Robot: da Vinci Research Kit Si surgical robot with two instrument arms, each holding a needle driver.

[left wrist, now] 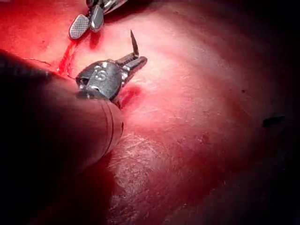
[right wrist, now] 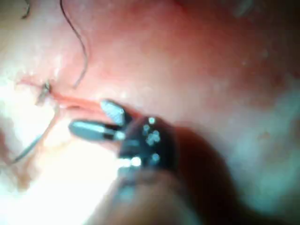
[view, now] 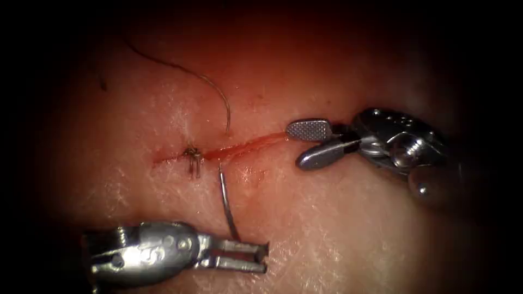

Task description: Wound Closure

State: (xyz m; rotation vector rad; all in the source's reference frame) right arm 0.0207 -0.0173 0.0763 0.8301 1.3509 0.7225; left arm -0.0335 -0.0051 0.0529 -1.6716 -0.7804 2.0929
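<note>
one needle sits in my left tool, clamped near its tip, rear end at the tissue just below the cut; my right tool gapes wide, holding nothing, at the cut's right end.

My left tool is polished silver steel: a rounded, bulbous wrist housing with small round pins and a slot in it, narrowing to two short, flat, square-ended jaws. In the left wrist view the housing carries a stamped marking I cannot read, and behind it runs a dark, smooth shaft with a thin ring line near its end. My right tool is the same bright metal, with rounded paddle-shaped jaws, one showing a fine cross-hatched face, and a screw in its wrist.
</note>
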